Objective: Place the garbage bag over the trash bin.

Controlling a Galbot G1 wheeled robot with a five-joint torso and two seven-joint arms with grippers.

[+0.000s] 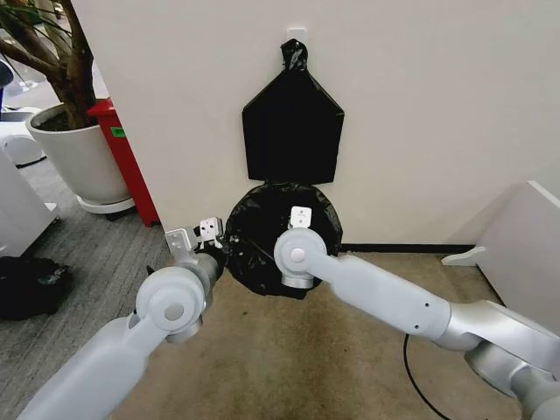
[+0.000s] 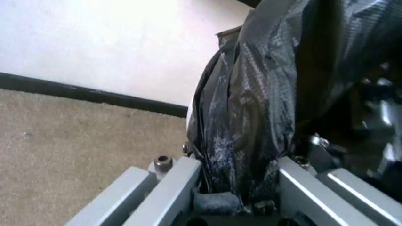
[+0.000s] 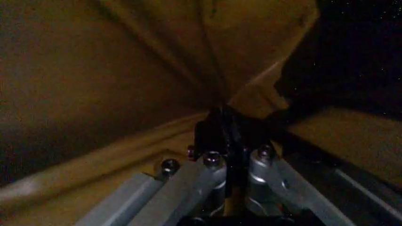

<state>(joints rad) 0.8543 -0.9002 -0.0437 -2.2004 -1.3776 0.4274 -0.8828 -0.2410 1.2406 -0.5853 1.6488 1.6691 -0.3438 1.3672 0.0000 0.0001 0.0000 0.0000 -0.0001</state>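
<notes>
Your left pincer (image 2: pixel 242 200) pinches a fold of the garbage bag (image 1: pixel 262 245), which bulges just ahead of it; your right pincer (image 3: pixel 231 141) is clamped on bag film inside.

- You have tan carpet (image 1: pixel 289 359) under the work area, running up to a dark baseboard (image 1: pixel 394 248) along the white wall (image 1: pixel 420 114).
- On your left the carpet gives way to grey wood-look flooring (image 1: pixel 96 254).
- The garbage bag (image 1: pixel 262 241), draped over something round, stands on the carpet against the wall.
- A black cable (image 1: pixel 409 367) lies on the carpet at your right.
- A white plant pot (image 1: pixel 79 157) and a black bundle (image 1: pixel 31 284) stand on the grey flooring.
</notes>
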